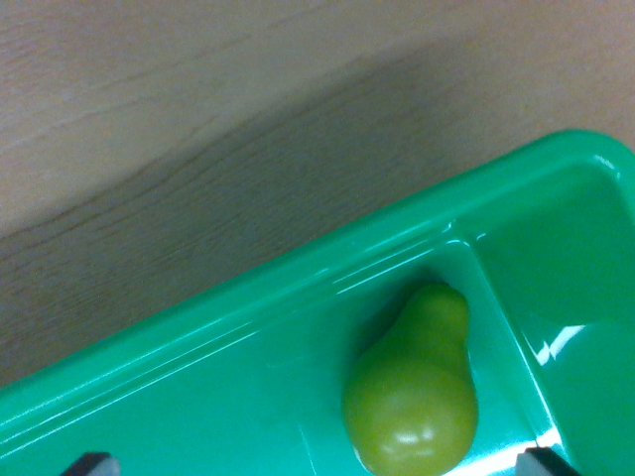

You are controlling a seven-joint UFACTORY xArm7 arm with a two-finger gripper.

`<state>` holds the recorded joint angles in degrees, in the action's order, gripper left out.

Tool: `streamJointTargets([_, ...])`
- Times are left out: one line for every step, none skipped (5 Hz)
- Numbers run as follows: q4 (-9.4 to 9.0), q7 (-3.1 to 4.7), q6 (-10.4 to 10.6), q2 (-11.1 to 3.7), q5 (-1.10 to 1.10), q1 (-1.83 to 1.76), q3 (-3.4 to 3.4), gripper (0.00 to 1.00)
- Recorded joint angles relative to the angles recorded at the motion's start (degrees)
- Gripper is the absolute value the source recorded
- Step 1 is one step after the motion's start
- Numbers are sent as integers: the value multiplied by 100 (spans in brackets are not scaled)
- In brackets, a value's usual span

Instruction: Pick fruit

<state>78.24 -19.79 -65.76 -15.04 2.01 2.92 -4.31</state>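
While lying on its side between the two fingertips, nearer the one at the wrist view's right, one green pear (415, 397) rests ungrasped, narrow end pointing away from them. Container: glossy green tray (198, 367), the pear near an end wall. Fingers (91, 463): spread wide, holding nothing. Support: wooden table (198, 129) beyond the rim.

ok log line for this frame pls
phase: approach | target: pear lying in green tray near end wall | gripper: fingertips at frame bottom, apart, nothing held | surface: wooden table
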Motion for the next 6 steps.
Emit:
streamJointTargets([0, 0, 0, 0, 0, 0, 0, 0])
streamJointTargets([-190, -195, 255, -124, -37, 48, -30, 0])
streamJointTargets([-190, -195, 255, -124, -37, 48, -30, 0])
streamJointTargets([-383, -393, 513, -249, -74, 96, -61, 0])
streamJointTargets([-383, -393, 513, -249, -74, 96, -61, 0])
streamJointTargets([-565, -580, 757, -368, -109, 141, -90, 0])
